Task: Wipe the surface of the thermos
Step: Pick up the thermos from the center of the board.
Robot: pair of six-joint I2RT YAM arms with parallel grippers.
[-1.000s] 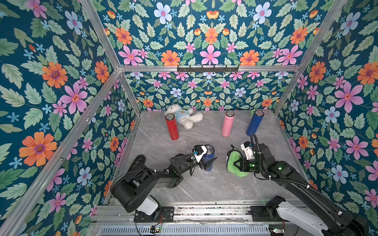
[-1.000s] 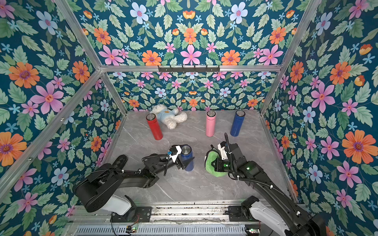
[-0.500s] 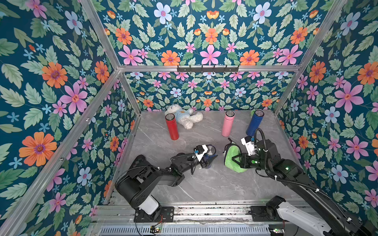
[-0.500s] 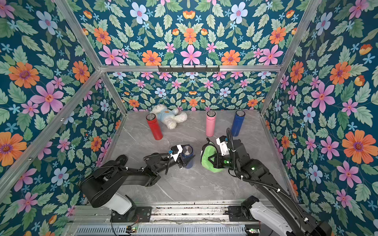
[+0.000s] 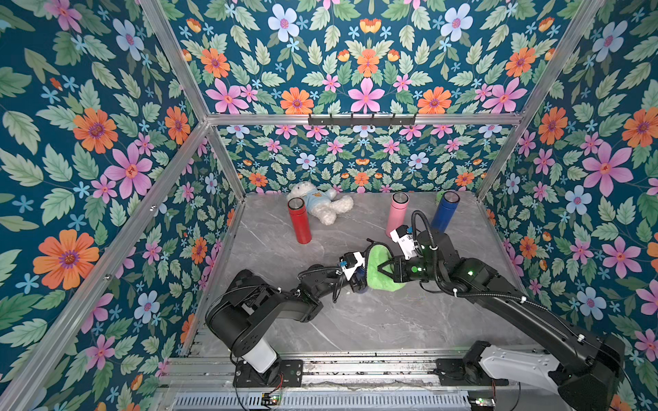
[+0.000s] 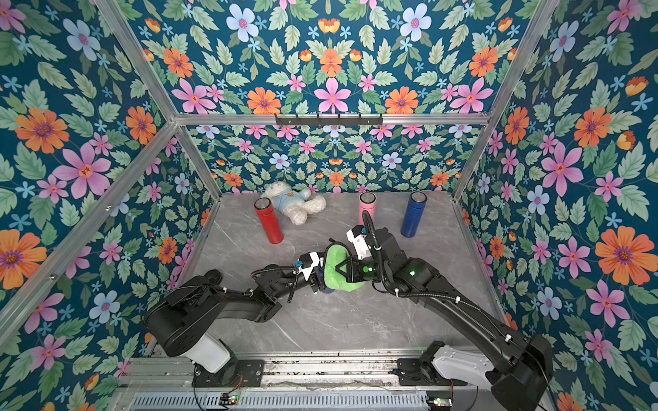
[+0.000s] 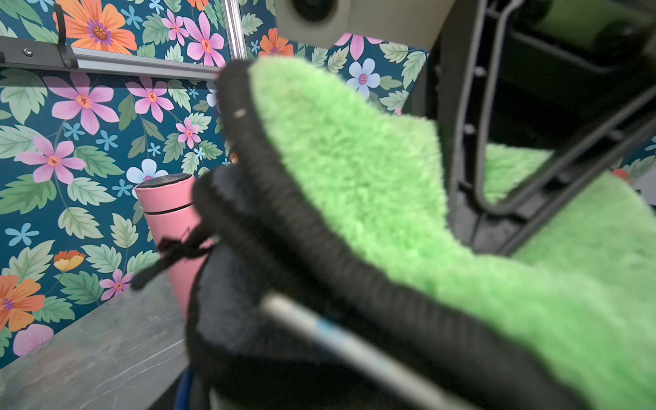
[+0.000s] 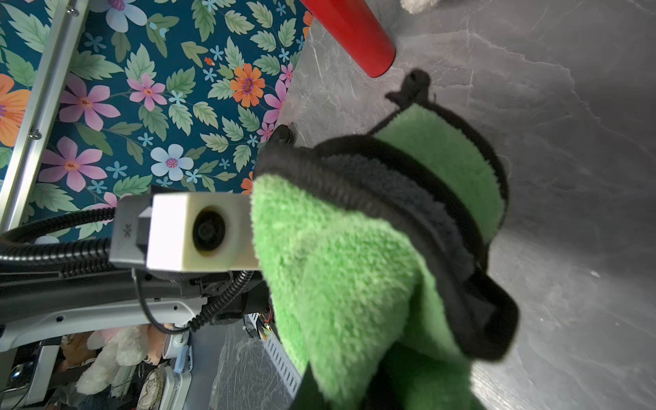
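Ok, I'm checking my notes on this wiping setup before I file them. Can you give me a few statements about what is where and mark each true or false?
1. The right gripper holds the green cloth. True.
2. The plush bear lies at the back beside the red thermos. True.
3. The red thermos lies on its side. False: it stands upright.
4. The left gripper holds the pink thermos. False: the pink thermos stands free at the back. The left gripper holds a dark blue thermos, mostly hidden behind the green cloth.
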